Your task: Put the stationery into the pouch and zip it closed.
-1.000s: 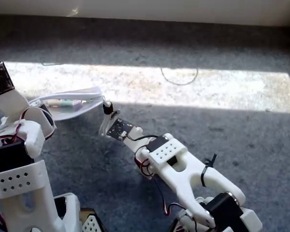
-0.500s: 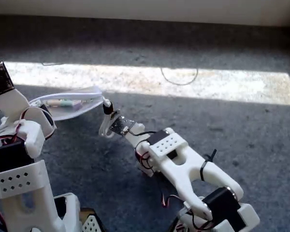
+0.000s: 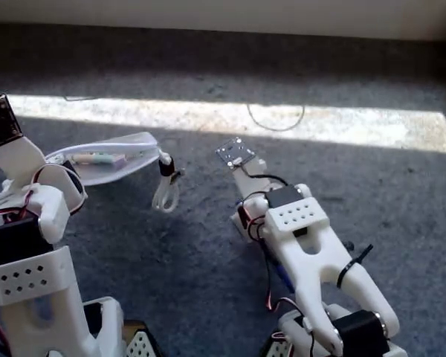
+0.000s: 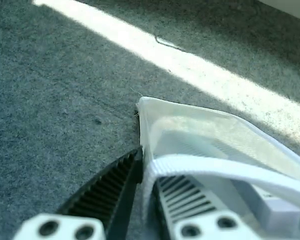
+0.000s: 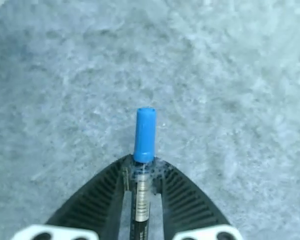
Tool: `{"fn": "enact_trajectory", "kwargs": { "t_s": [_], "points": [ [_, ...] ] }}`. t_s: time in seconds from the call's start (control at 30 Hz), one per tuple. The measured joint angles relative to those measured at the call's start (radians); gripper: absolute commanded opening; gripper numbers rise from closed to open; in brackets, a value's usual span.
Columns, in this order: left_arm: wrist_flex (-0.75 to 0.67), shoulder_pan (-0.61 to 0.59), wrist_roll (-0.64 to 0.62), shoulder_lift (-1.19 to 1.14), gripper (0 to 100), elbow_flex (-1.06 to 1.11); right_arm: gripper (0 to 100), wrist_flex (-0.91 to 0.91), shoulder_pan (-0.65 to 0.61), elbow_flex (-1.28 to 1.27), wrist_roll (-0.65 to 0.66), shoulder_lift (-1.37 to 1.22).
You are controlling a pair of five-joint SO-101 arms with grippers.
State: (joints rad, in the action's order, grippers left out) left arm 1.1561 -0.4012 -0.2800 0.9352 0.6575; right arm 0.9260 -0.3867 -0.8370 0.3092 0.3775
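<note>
A translucent white pouch (image 3: pixel 108 160) lies on the grey carpet at the left with a white and green item (image 3: pixel 97 158) inside. Its black zip end (image 3: pixel 166 167) and white strap loop (image 3: pixel 163 195) point towards the middle. My left gripper (image 4: pixel 142 160) is shut on the pouch's (image 4: pixel 200 135) corner edge, and in the high view the left gripper (image 3: pixel 63 165) sits at the pouch's left end. My right gripper (image 5: pixel 141 167) is shut on a black pen with a blue cap (image 5: pixel 145 132), held over bare carpet. The right arm (image 3: pixel 297 223) stands right of the strap, apart from the pouch.
A thin cable loop (image 3: pixel 275 119) lies in the sunlit band of carpet behind both arms. A pale wall edge (image 3: pixel 223 15) runs along the back. A small blue piece (image 3: pixel 282 277) shows under the right arm; I cannot tell what it is.
The right arm has drawn back from the pouch's zip end and swung to the right and away. The pouch, its strap and the left arm have stayed put.
</note>
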Motion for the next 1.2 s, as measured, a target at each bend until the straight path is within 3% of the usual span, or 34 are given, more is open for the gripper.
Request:
{"fn": "enact_trajectory", "kwargs": {
  "t_s": [0.67, 1.2],
  "points": [
    [0.000, 0.222, 0.002, 0.000, 1, 0.002, 0.5, -0.006, 0.232, 0.048, -0.414, 0.006],
    [0.000, 0.358, 0.002, 0.000, 1, 0.002, 0.5, -0.006, 0.238, 0.077, -0.506, 0.006]
  ]
}}
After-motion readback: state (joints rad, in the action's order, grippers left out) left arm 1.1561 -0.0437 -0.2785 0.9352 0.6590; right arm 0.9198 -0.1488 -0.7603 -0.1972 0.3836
